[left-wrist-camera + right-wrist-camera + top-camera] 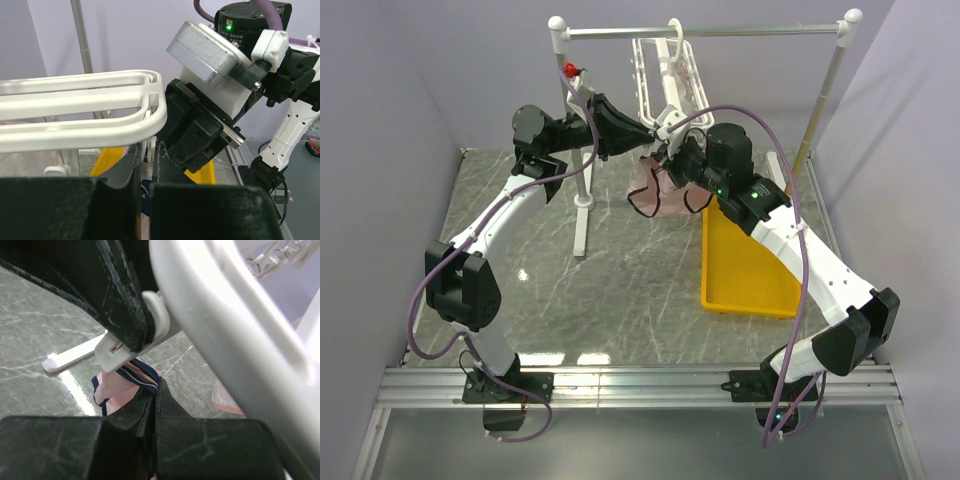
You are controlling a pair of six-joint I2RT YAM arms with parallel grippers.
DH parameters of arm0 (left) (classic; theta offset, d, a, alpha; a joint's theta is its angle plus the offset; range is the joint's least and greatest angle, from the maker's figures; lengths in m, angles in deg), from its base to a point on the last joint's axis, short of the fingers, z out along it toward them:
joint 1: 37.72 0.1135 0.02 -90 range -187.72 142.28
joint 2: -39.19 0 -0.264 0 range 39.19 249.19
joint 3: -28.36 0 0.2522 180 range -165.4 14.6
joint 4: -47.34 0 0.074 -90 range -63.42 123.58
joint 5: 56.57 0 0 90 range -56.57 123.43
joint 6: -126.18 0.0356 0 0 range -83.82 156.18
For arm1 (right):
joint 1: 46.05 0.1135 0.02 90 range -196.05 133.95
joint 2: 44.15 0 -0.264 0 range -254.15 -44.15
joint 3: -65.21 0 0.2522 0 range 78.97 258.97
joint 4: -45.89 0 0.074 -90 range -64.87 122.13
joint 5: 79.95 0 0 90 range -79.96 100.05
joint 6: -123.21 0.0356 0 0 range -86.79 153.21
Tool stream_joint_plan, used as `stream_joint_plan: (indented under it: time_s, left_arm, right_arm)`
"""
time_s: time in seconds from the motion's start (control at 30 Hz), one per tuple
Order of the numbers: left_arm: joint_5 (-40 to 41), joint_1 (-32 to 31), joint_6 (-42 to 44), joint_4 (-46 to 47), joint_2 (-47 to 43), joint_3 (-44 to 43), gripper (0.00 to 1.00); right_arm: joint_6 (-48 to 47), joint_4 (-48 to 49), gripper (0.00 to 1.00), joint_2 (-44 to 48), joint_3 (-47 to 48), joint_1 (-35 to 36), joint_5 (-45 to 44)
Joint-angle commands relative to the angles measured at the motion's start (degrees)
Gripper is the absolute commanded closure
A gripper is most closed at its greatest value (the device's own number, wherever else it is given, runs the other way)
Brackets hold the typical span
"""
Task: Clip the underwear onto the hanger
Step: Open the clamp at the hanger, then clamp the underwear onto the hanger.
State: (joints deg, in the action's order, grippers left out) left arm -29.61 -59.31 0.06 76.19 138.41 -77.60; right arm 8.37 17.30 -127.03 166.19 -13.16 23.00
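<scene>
**Both pairs of fingers pinched shut at one clip of the hanger**

We see the right fingers (100,450) pressed together on the navy-striped edge of the underwear (116,390). Its pink cloth hangs just beyond and below their tips, clear of the surface (45,325).

Just above those tips sits a white clip (127,342), and one black tip of the left fingers (200,210) bears on its upper end. In the left wrist view the left fingers stand nearly together, with only a thin slit between them and a bit of white clip showing in it. We read them as clamped on the clip. We cannot tell whether the clip's mouth bites the cloth.

The hanger (100,107) runs off to the left of the left fingers, its rounded end right above their tips. It also crosses above and to the right of the right fingers.

From above, the two pairs of fingers meet tip to tip at the hanger's lower end. The hanger hangs by its hook from the grey rail stand (710,32). A yellow tray (750,275) lies on the surface below and to the right of the right fingers, under their arm.
</scene>
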Motion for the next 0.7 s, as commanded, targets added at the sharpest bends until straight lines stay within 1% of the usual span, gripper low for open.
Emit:
stream_joint_plan:
  time_s: [0.0,0.6,0.67]
  left_arm:
    - [0.12,-0.3,0.35,2.65,-0.25,0.53,1.0]
    - [-0.68,-0.65,4.74,-0.77,-0.69,1.58,1.0]
    - [-0.85,-0.65,5.79,-1.47,-1.04,1.68,0.97]
  right_arm:
    - [1.9,0.59,1.0,0.43,3.66,0.34,-0.56]
    - [4.54,-1.78,1.0,0.6,6.65,0.6,1.55]
    - [4.63,-1.78,1.0,0.78,6.73,0.6,1.81]
